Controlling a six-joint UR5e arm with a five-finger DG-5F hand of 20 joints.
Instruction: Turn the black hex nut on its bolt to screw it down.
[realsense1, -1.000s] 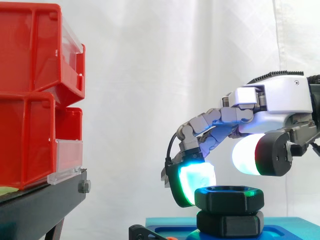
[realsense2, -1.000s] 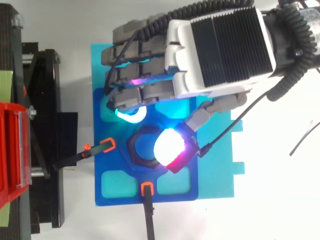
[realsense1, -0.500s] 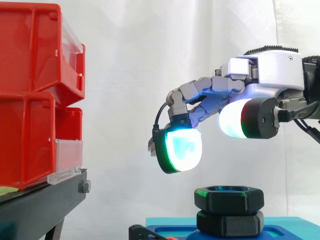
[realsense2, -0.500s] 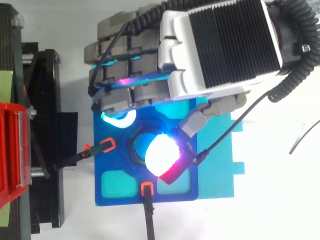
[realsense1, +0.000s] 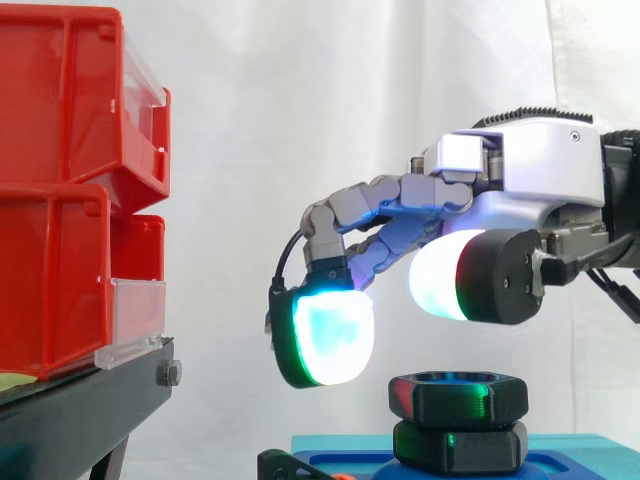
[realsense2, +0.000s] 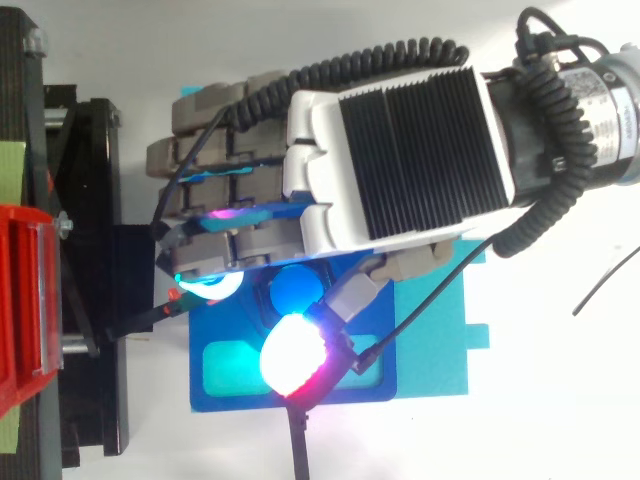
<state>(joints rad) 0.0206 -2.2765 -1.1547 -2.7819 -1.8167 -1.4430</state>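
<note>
The black hex nut (realsense1: 458, 398) sits on top of a second black hex piece (realsense1: 460, 447) on the blue base plate (realsense1: 570, 450). My hand (realsense1: 520, 195) hovers above it, touching nothing. Its fingers are loosely bent; a cyan-glowing fingertip (realsense1: 325, 338) hangs left of the nut and slightly higher. The thumb pad (realsense1: 450, 278) floats just above the nut's top. From above, the hand (realsense2: 400, 150) covers only the edges of the nut. A blue disc (realsense2: 295, 290) at the nut's middle peeks out beside the red-white thumb pad (realsense2: 292, 352).
Red bins (realsense1: 70, 180) are stacked on a black stand (realsense1: 80, 410) at the left, close to the fingertips' side. Black clamps with orange tips (realsense2: 292, 430) hold the blue plate (realsense2: 430, 330). A thin black cable (realsense2: 600, 285) lies to the right.
The hand let go of the nut's rim, lifted clear and shifted toward the bins, then dropped a little. The nut has stayed in place.
</note>
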